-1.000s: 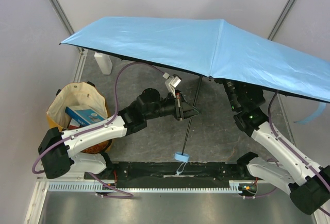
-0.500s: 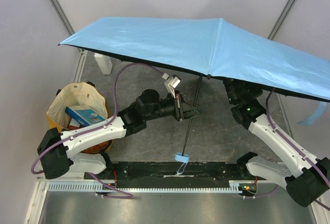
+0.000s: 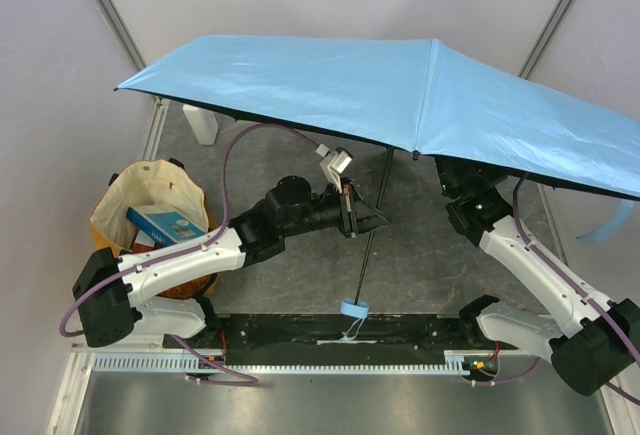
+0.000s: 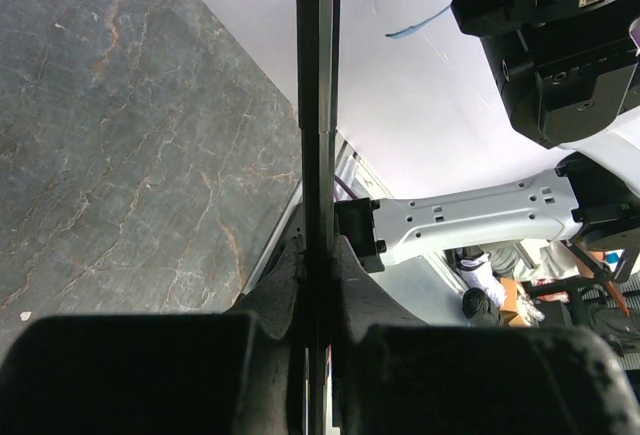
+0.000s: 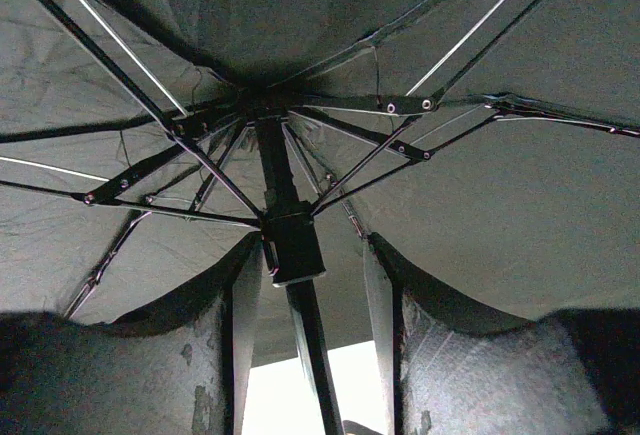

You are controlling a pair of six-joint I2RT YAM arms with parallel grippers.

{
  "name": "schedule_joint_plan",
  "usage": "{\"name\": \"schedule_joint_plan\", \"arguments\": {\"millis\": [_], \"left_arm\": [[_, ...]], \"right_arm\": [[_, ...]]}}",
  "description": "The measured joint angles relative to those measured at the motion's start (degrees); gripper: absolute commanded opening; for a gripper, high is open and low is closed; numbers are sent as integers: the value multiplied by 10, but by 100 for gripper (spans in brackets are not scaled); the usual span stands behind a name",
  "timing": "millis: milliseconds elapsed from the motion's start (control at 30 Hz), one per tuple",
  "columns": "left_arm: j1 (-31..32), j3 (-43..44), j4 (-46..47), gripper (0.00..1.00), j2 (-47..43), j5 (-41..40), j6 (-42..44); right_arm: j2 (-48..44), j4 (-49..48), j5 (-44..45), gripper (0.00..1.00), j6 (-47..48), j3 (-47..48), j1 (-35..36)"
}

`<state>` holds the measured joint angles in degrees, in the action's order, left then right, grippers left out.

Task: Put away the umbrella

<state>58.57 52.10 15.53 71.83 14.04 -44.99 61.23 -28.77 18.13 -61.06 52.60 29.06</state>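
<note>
The umbrella (image 3: 330,80) is open, its sky-blue canopy spread over the back of the table. Its black shaft (image 3: 371,220) slants down to a blue handle (image 3: 352,307) near the front edge. My left gripper (image 3: 372,220) is shut on the shaft; the left wrist view shows the shaft (image 4: 318,105) pinched between the jaws. My right gripper (image 5: 313,265) is open under the canopy, its jaws either side of the black runner (image 5: 293,247) where the ribs meet, not touching it. From above the canopy hides the right gripper's fingers.
A yellow-and-cream tote bag (image 3: 150,205) holding a blue box (image 3: 165,223) stands at the left. A white plastic bottle (image 3: 200,122) stands at the back left under the canopy edge. A blue strap (image 3: 605,225) hangs at the right. A black rail (image 3: 340,335) lines the front edge.
My right arm has moved up and left, further under the canopy toward the runner. The canopy has shifted slightly. The left arm still holds the shaft.
</note>
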Motion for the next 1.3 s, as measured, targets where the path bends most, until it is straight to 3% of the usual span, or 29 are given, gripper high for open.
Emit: {"name": "schedule_joint_plan", "arguments": {"millis": [467, 833, 1000, 1300], "left_arm": [[9, 0, -1, 2, 0, -21, 0], [19, 15, -18, 2, 3, -49, 6], [23, 26, -41, 2, 5, -66, 18], [33, 67, -102, 2, 14, -114, 50]], "right_arm": [[11, -17, -16, 42, -19, 4, -9], [17, -24, -32, 0, -15, 7, -17], [16, -4, -32, 0, -6, 17, -18], [16, 137, -47, 0, 15, 90, -23]]}}
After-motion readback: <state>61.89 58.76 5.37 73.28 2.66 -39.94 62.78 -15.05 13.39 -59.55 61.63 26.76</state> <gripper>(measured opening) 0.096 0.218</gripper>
